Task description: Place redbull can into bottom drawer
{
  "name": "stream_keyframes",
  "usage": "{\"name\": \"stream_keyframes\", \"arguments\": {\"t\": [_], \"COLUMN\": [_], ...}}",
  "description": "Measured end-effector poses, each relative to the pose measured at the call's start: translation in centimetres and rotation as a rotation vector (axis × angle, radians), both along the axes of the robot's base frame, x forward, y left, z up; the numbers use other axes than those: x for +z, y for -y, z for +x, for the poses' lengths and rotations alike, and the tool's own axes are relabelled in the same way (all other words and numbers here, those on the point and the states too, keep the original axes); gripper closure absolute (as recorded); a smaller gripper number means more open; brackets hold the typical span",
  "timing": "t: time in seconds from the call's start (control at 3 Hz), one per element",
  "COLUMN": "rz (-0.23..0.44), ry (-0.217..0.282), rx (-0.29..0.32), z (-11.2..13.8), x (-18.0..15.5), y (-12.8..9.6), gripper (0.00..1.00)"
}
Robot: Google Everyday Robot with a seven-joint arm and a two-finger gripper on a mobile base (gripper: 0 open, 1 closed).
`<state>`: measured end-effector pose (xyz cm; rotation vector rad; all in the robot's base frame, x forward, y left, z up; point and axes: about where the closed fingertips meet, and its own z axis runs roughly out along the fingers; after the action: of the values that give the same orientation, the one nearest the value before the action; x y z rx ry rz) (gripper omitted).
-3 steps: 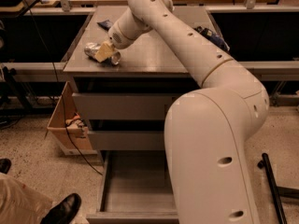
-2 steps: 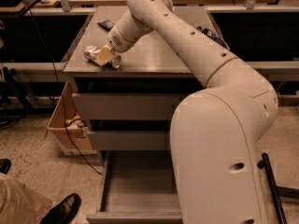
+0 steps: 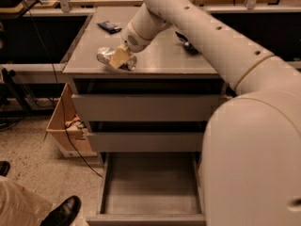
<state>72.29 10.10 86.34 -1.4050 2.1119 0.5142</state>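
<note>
Camera view: gripper (image 3: 119, 58) still at can (image 3: 104, 55).

The hand (image 3: 120, 57) holds the redbull can (image 3: 105, 55) just over the cabinet top (image 3: 160, 60), above the bottom drawer (image 3: 150, 185).

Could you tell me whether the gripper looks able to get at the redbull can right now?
Yes: the gripper already holds the can near the cabinet top's front left edge, nothing between them.
</note>
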Motion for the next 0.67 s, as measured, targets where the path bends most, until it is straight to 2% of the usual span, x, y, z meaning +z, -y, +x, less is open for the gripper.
{"name": "stream_keyframes", "arguments": {"t": [0.33,0.67], "rz": [-0.03,-0.035], "ry": [0.009,0.021], "rx": [0.038,0.081], "z": [-7.3,-11.5], "x": [2.4,3.3], "y": [4.5,6.2], "gripper": [1.0,1.0]}}
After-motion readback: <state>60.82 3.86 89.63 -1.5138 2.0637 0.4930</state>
